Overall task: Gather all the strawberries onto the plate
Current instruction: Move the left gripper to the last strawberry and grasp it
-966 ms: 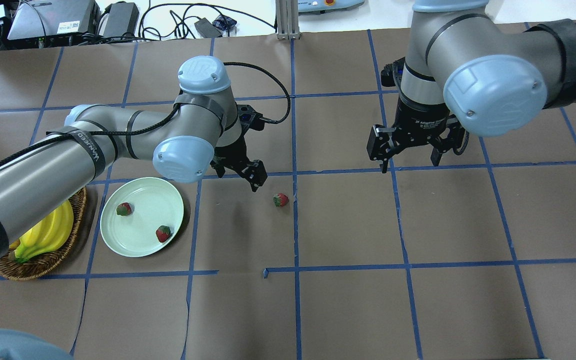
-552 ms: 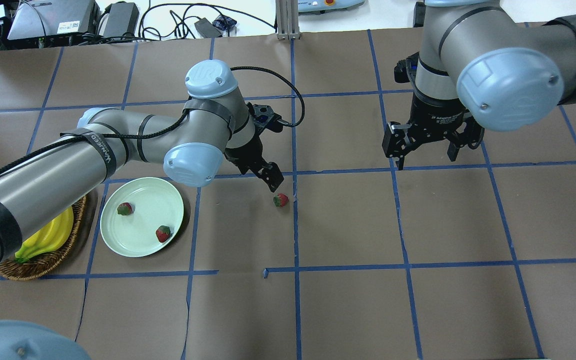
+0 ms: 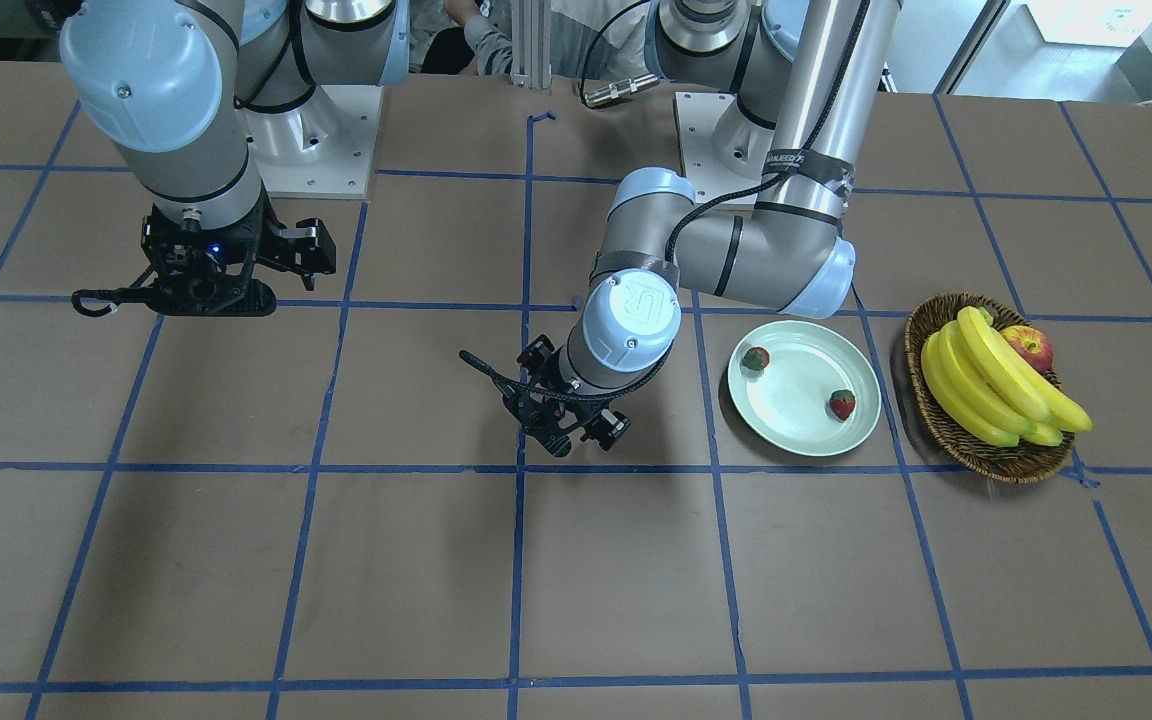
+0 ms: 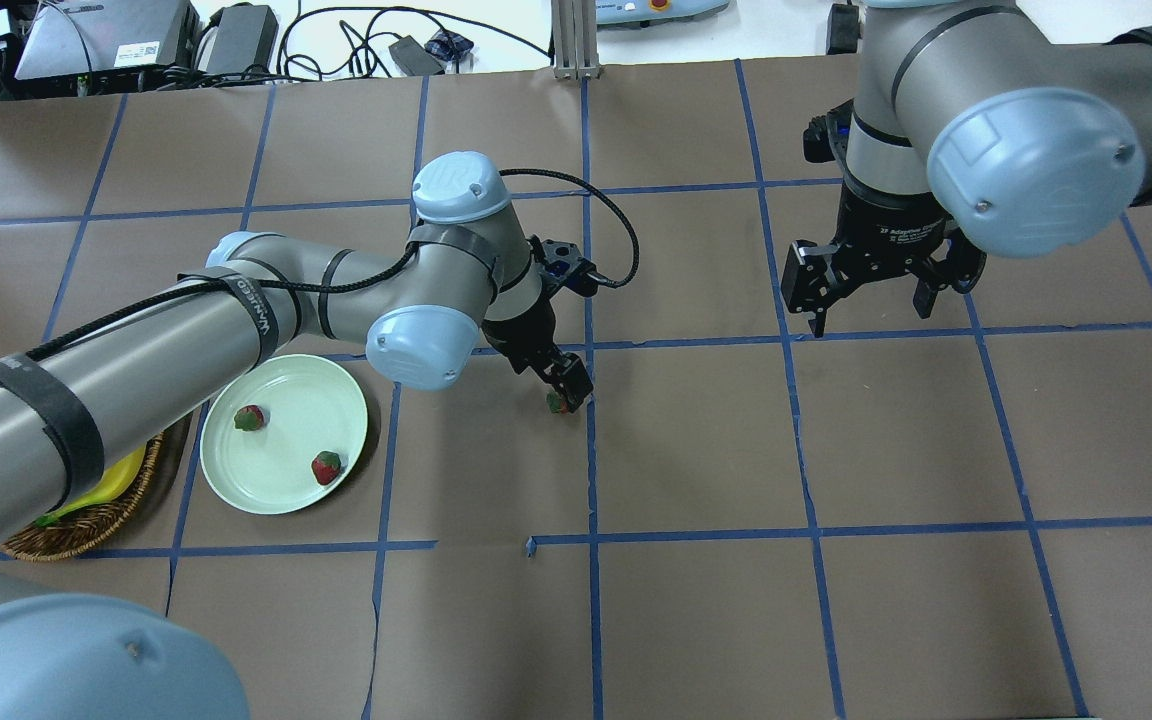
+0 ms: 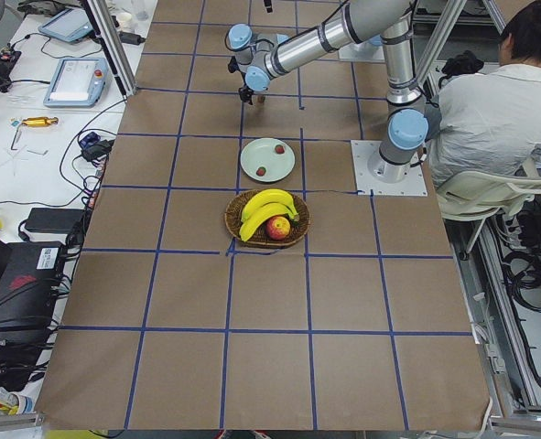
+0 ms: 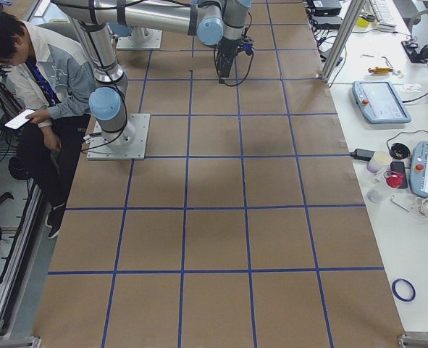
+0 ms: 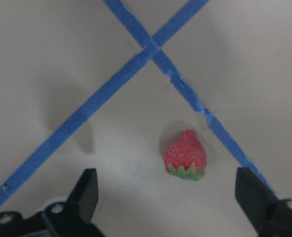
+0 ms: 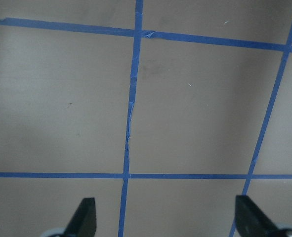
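Observation:
A pale green plate [image 4: 291, 400] holds two strawberries [image 4: 249, 417] [image 4: 326, 466]; the plate also shows in the front view [image 3: 796, 390]. A third strawberry [image 7: 185, 157] lies on the brown table beside a blue tape cross, and my left gripper half hides it from overhead [image 4: 558, 405]. My left gripper [image 4: 566, 385] is open and low over this strawberry, its fingers standing apart on either side of it without touching. In the front view the left gripper [image 3: 566, 435] hides the strawberry. My right gripper [image 4: 871, 305] is open and empty above bare table at the right.
A wicker basket [image 3: 996, 455] with bananas and an apple stands beside the plate, on the side away from my left gripper. My left arm partly covers the basket overhead [image 4: 86, 525]. A person [image 5: 499, 101] sits by the robot's base.
My left gripper has moved right and down onto the spot of the loose strawberry. My right arm has shifted a little right and away. The strawberries have not moved.

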Tool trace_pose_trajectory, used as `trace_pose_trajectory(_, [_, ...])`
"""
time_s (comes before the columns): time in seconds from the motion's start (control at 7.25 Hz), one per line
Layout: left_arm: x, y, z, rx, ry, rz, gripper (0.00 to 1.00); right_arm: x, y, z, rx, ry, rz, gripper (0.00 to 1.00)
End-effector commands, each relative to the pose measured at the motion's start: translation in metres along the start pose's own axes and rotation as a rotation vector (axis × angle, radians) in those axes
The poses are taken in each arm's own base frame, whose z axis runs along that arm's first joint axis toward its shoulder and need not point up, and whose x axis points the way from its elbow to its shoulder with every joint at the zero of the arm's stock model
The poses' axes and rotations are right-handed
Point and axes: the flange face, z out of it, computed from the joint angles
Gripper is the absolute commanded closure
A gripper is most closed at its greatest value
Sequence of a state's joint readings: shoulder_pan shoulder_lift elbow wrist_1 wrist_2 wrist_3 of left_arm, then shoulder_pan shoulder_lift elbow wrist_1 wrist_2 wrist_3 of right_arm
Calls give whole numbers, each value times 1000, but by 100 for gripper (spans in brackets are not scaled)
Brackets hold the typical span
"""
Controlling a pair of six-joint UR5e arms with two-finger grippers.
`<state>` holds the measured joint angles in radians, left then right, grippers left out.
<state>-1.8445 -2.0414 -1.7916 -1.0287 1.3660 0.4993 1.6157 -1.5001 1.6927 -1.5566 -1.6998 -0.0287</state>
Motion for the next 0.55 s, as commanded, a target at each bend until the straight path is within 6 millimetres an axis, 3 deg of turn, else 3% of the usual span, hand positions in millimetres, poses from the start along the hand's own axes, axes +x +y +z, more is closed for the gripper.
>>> trace_pose_trajectory(0.0, [1,-1,8,-11,3,56,26,0,0,3,-5,0,-1,0])
trace_pose_trajectory(0.41, [-1,-5,5,14,-11,59,79,0,-1,6,-8,-5,0,0])
